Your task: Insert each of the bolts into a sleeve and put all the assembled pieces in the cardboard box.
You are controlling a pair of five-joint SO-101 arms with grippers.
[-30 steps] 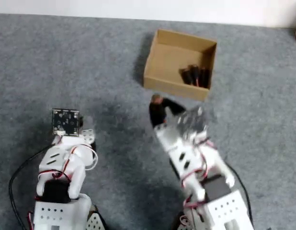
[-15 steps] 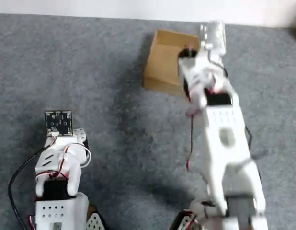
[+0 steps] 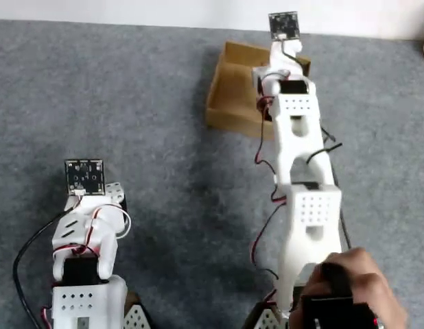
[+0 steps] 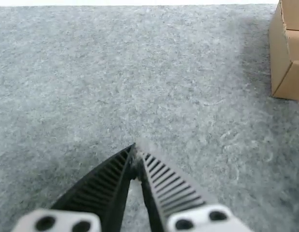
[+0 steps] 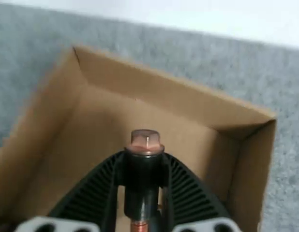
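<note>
Right tool [image 5: 144,166], clamped on an assembled bolt-and-sleeve piece [image 5: 145,145], hangs over the cardboard box [image 5: 188,108], so this piece apparently awaits only release; left tool [image 4: 137,162] rests closed and empty above the grey surface [image 4: 91,72].

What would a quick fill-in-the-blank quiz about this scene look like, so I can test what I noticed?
1. The right gripper is shut on a copper-headed bolt that sits in a black ____.
2. The box beneath that piece is made of ____.
3. The left gripper is shut over the grey carpet and holds ____.

Missing words: sleeve; cardboard; nothing.
</note>
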